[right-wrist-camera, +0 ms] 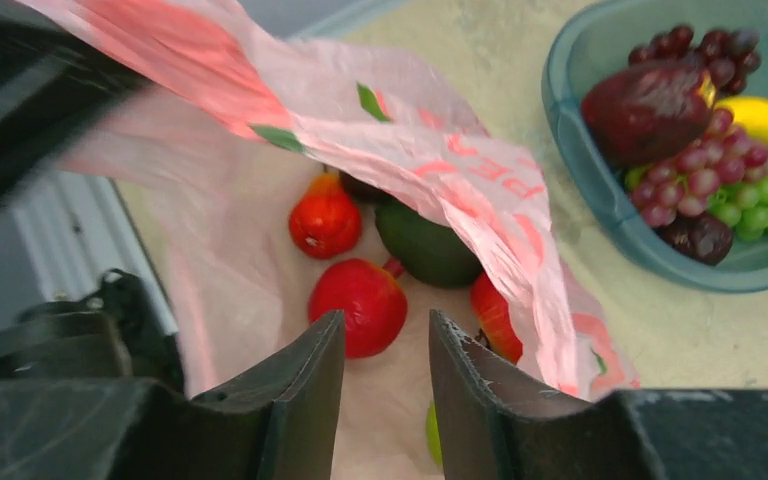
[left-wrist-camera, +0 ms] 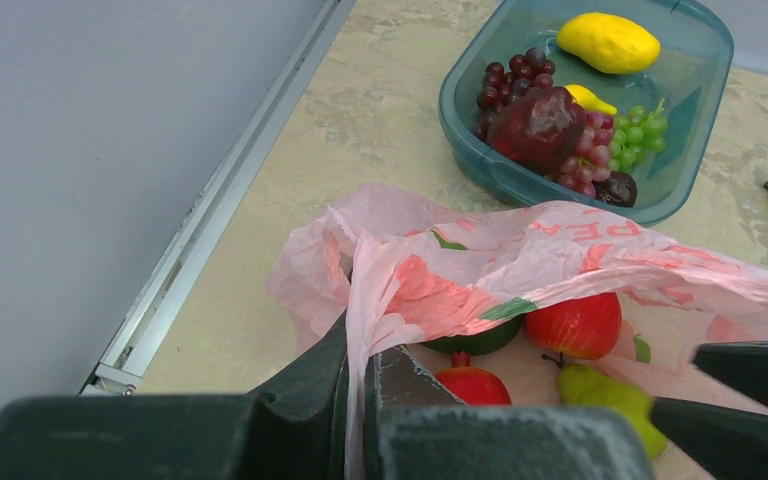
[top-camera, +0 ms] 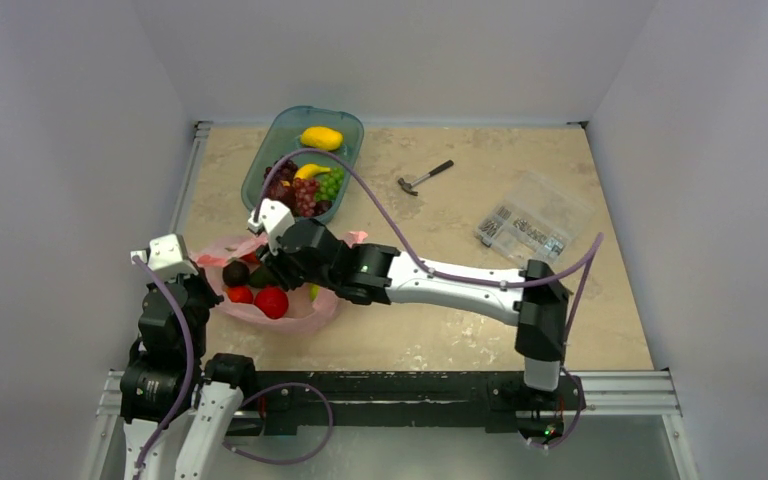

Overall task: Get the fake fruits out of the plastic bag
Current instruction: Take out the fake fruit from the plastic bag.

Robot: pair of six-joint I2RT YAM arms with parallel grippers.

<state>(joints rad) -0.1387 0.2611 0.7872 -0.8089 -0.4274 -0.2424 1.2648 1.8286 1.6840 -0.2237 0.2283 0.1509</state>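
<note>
**A:** Okay, left side first. The left jaws are clamped tight on the plastic bag (left-wrist-camera: pixel 480 250), with film pinched between them at its near rim, and that props the mouth up.

**B:** Bag where?

**A:** Front-left of the desk (top-camera: pixel 440 220), just short of the teal tray (top-camera: pixel 260 170). The tray has grapes and a yellow fruit in it.

**B:** Right jaws?

**A:** Inside the bag mouth, with a narrow gap and nothing between them. A round red fruit (right-wrist-camera: pixel 360 305) lies straight ahead, just off the tips. It's round, so there's no long axis to line up. The dark green fruit (right-wrist-camera: pixel 425 245) beyond it lies slanted across the jaws' line.

**B:** Nearer arm?

**A:** The right arm (top-camera: pixel 460 275), easily. The left is busy holding the bag. My guess is a small push forward, then close.

**B:** View differences?

**A:** In the top view the right arm covers much of the bag, so the tip-to-fruit relation is unreadable. The left wrist view shows the pinch and a yellow-green fruit (left-wrist-camera: pixel 610 395) under the flap. The right wrist view shows the gap and the red fruit, but only a sliver of that green one at the bottom edge.
</note>
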